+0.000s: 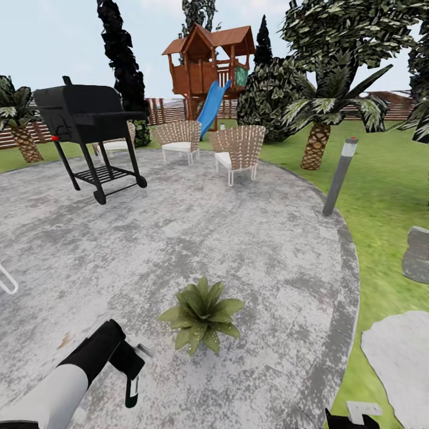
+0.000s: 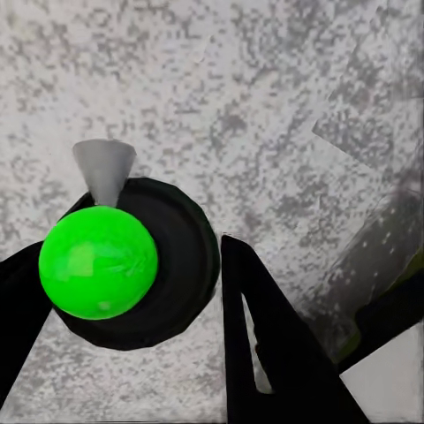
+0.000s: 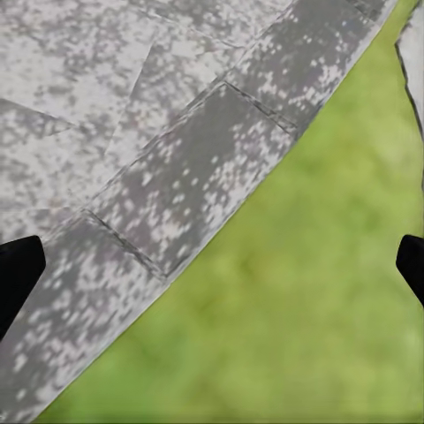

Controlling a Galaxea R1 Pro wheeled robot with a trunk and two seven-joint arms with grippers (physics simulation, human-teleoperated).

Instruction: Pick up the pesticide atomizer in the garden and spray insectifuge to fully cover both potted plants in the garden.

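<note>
My left gripper [image 1: 126, 360] is shut on the pesticide atomizer [image 1: 132, 388], a slim dark bottle with a white label that hangs low over the patio. In the left wrist view the atomizer [image 2: 181, 265] shows a bright green round cap and a grey nozzle, held between the black fingers [image 2: 265, 344]. One potted plant [image 1: 201, 313], a low rosette of pointed green leaves, stands on the grey stone patio [image 1: 196, 238] just right of and beyond the bottle; its pot is hidden by the leaves. My right gripper [image 3: 212, 265] is open over the patio's edge and the lawn.
A black grill [image 1: 89, 119] stands at the back left, with wicker chairs [image 1: 238, 149] behind the patio's middle. A grey lamp post [image 1: 339, 176] marks the right rim. Pale stepping stones [image 1: 396, 351] lie in the grass at right. Palms, dark trees, a fence and a playhouse [image 1: 208, 59] lie beyond.
</note>
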